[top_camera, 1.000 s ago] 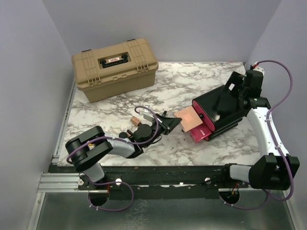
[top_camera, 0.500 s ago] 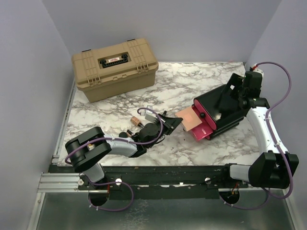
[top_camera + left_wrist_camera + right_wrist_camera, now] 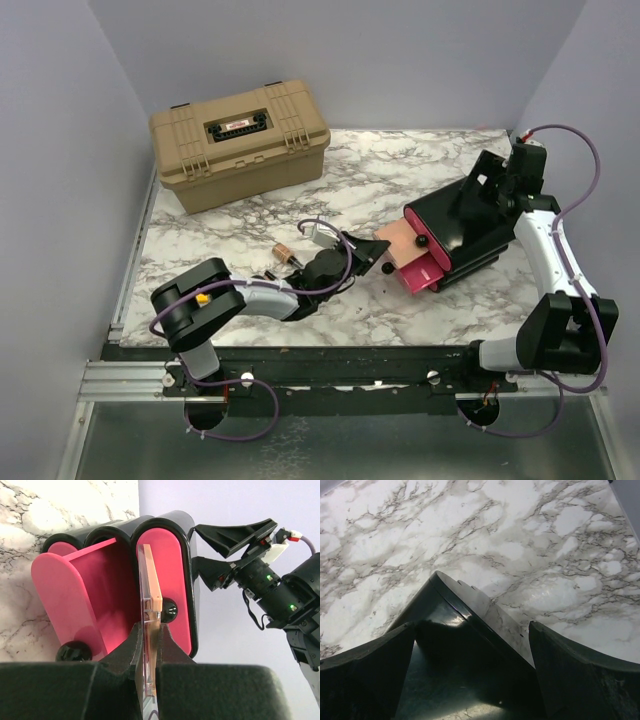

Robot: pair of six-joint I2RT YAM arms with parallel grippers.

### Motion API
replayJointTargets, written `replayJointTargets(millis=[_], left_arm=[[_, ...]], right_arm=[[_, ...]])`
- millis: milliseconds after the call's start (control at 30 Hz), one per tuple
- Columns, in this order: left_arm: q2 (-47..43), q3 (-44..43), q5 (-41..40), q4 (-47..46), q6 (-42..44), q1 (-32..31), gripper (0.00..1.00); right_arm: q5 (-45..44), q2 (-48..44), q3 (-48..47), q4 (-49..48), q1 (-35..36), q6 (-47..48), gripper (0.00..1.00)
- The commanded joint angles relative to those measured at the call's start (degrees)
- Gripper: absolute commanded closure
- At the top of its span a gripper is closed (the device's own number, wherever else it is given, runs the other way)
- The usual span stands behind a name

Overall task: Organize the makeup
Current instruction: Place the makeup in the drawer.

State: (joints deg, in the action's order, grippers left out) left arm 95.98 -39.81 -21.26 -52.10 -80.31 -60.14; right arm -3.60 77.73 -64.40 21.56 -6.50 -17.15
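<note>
Meanwhile, the left gripper point(image 3: 148, 645) pinches the flat square copper-pink compact point(image 3: 150, 610) edgewise at the open pink drawer point(image 3: 75, 600) of the black box point(image 3: 460, 225), at table's three o'clock; right gripper point(image 3: 470, 650) fingers straddle the box's far corner, spread wide.

Plain lavender walls point(image 3: 340, 60) enclosing three sides of a white marble table point(image 3: 390, 175) veined in grey; tan latched case point(image 3: 240, 143) at the far left corner; bare metal floor point(image 3: 330, 450) below; even, shadowless light.
</note>
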Motion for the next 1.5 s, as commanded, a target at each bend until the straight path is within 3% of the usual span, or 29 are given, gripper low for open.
replayJointTargets(millis=[0, 433, 733, 1000, 1133, 1467], left_arm=[[1.6, -1.5, -0.1, -0.8, -1.8, -0.4, 1.0], [4.4, -2.7, -1.0, -0.4, -4.1, -0.8, 1.0], [9.6, -8.7, 2.6, 0.2, -4.2, -1.6, 1.0], [8.9, -11.2, 2.3, 3.7, 0.7, -2.7, 0.67], [8.5, -11.3, 2.5, 4.4, 1.9, -3.1, 0.59], [5.5, -10.5, 2.5, 8.4, 7.3, -3.3, 0.52]], right_arm=[[6.9, 2.4, -2.2, 3.2, -0.3, 2.2, 0.02], [12.6, 1.5, 0.2, 2.8, -0.3, 3.1, 0.02], [13.2, 0.7, 1.1, 3.1, -0.3, 2.7, 0.02], [13.8, -0.6, 1.4, 2.9, -0.2, 2.7, 0.02], [13.9, -0.6, 1.5, 2.9, -0.3, 2.8, 0.02], [11.7, -0.6, 1.3, 2.9, -0.3, 2.2, 0.02]])
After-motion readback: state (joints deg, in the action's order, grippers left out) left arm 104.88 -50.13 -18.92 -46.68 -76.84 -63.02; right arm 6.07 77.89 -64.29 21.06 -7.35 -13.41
